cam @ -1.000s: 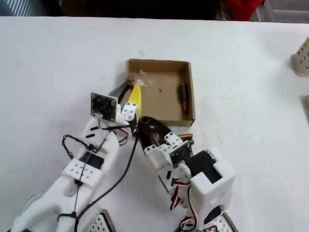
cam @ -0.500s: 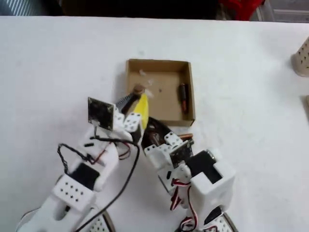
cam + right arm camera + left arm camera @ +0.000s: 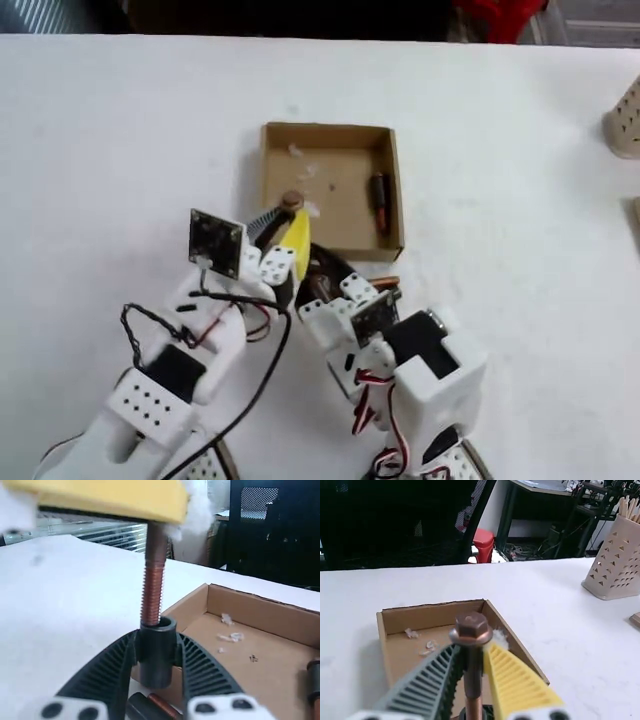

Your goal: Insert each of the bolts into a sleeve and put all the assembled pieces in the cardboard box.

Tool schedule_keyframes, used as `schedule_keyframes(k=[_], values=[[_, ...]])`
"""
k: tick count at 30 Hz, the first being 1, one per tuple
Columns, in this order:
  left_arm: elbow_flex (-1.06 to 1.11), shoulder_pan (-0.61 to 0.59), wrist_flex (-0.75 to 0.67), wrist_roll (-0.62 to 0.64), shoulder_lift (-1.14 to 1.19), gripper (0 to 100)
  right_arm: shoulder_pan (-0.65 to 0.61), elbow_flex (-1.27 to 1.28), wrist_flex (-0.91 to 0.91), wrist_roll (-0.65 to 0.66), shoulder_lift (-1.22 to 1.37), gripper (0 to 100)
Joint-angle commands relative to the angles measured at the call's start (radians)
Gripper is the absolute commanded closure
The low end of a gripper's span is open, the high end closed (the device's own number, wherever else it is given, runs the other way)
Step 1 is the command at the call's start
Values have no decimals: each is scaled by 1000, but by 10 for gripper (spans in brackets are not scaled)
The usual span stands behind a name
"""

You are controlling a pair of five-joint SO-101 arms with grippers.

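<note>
Table [image 3: 120, 120]: white, cardboard box [image 3: 331, 129] ahead.
My left gripper [image 3: 471, 647]: clamps bolt [image 3: 470, 628].
My right gripper [image 3: 156, 640]: clenched on sleeve [image 3: 155, 667], bolt tip at its mouth.
Box: one dark piece [image 3: 379, 203] inside.

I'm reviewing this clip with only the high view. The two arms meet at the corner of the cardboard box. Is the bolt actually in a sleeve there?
Observer: Partly. In the right wrist view the bolt stands upright with its tip inside the black sleeve. Most of the thread is exposed above it.
Operator: What holds the sleeve?
Observer: The right gripper, shut on it from both sides.
Operator: And the bolt?
Observer: The left gripper. The left wrist view shows its grey and yellow fingers clamping the shank just under the hex head.
</note>
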Motion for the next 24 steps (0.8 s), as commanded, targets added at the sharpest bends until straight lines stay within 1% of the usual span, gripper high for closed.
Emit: schedule_keyframes(k=[1, 3, 6, 13, 24], values=[[34, 12, -133, 11, -28, 977, -7, 3, -10, -11, -2, 982], [51, 12, -195, 11, -25, 977, -7, 3, -10, -11, -2, 982], [68, 4, -229, 11, -22, 977, -7, 3, -10, -11, -2, 982], [75, 12, -224, 11, -22, 977, -7, 3, -10, -11, -2, 982], [173, 12, -230, 11, -22, 977, -2, 3, -10, -11, -2, 982]])
